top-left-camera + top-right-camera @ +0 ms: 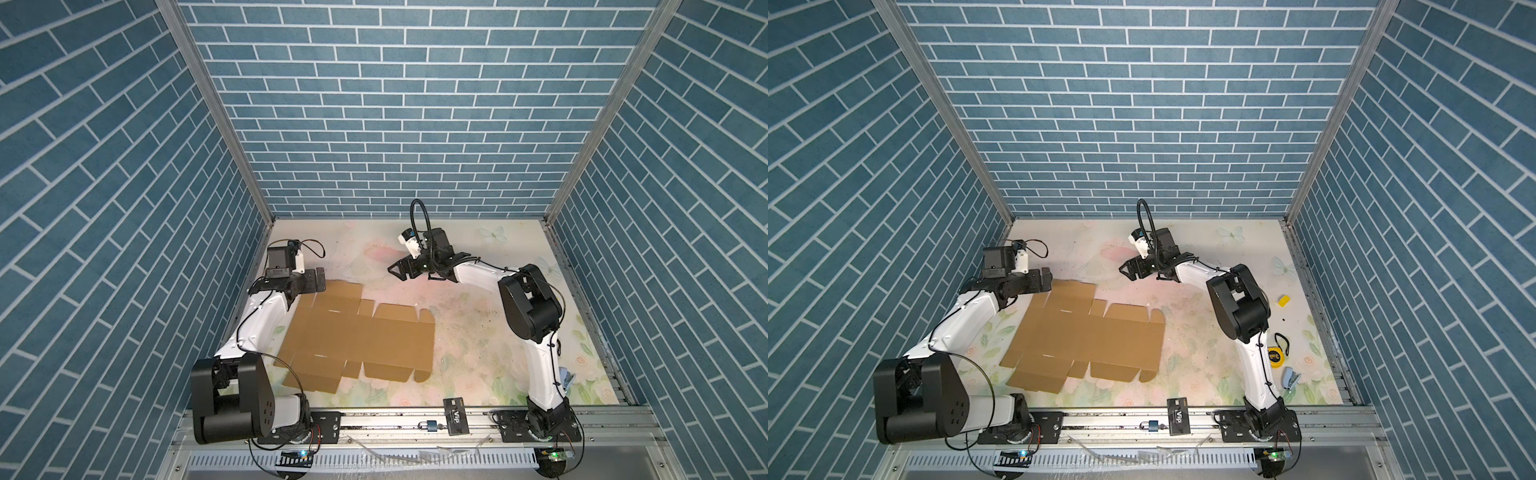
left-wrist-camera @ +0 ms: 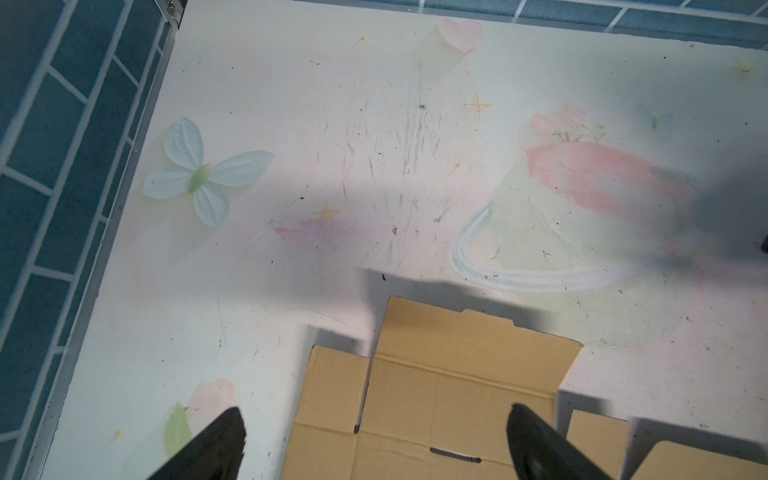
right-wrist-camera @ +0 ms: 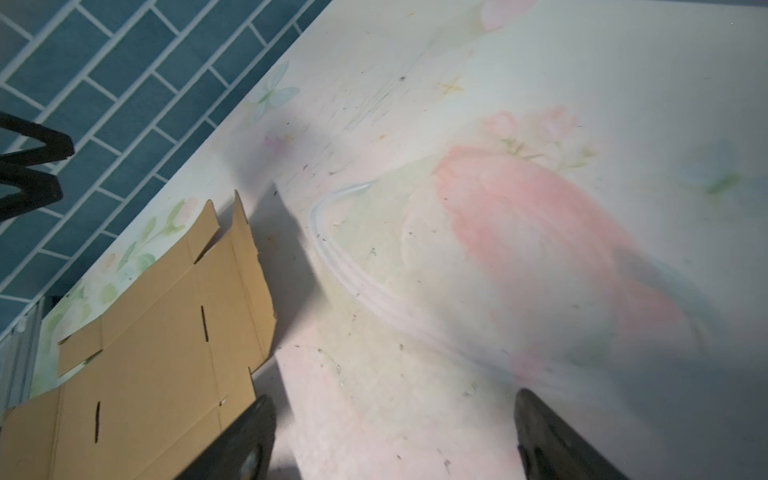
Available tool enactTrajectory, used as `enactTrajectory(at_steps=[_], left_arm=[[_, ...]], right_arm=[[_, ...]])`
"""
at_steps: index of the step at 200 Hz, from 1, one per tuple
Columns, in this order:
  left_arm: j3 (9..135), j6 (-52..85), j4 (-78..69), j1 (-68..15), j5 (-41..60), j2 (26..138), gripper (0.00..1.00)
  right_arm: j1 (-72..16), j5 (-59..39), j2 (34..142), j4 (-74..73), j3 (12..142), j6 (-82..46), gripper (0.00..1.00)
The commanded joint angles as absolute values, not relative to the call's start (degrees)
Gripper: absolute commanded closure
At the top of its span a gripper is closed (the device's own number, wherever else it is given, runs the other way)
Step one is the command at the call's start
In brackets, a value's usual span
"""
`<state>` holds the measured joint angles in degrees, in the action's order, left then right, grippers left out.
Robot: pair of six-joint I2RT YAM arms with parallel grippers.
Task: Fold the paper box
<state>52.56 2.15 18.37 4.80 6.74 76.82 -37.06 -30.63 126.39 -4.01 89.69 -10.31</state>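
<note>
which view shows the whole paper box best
Both top views: the paper box lies unfolded, nearly its whole outline of flaps and tabs visible. The left wrist view catches only one end; the right wrist view shows a slotted part, cut off by the frame.

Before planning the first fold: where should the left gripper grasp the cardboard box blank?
Likely the far flap, at its free back-wall edge, from above: the cardboard box blank lies flat, but that flap looks slightly lifted, close to the open left gripper.
</note>
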Motion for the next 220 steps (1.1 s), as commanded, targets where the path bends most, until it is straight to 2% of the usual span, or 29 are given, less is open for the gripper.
enactTrajectory(at_steps=[1, 87, 170, 190, 210, 220], left_arm=[[51.9, 2.4, 18.0, 5.1, 7.0, 75.9, 0.0], [52.2, 2.2, 17.9, 5.1, 8.0, 75.9, 0.0], [53.8, 2.6, 20.1, 5.1, 9.9, 76.3, 0.0], [53.4, 2.4, 19.0, 5.1, 10.4, 76.6, 0.0], [53.3, 2.5, 18.9, 5.1, 11.6, 76.7, 0.0], [54.1, 2.3, 20.2, 5.1, 12.9, 76.5, 0.0]], right_arm=[[-38.9, -35.5, 130.9, -4.1, 93.6, -14.1, 0.12], [-44.1, -43.3, 144.0, -4.5, 107.2, -19.9, 0.16], [-46.3, -48.5, 150.0, -0.2, 115.8, -19.1, 0.36], [-46.2, -49.9, 150.5, -0.6, 116.3, -18.7, 0.46], [-46.1, -51.7, 152.0, 1.6, 119.2, -17.3, 0.75], [-46.1, -52.2, 152.5, 3.9, 121.1, -17.2, 0.86]])
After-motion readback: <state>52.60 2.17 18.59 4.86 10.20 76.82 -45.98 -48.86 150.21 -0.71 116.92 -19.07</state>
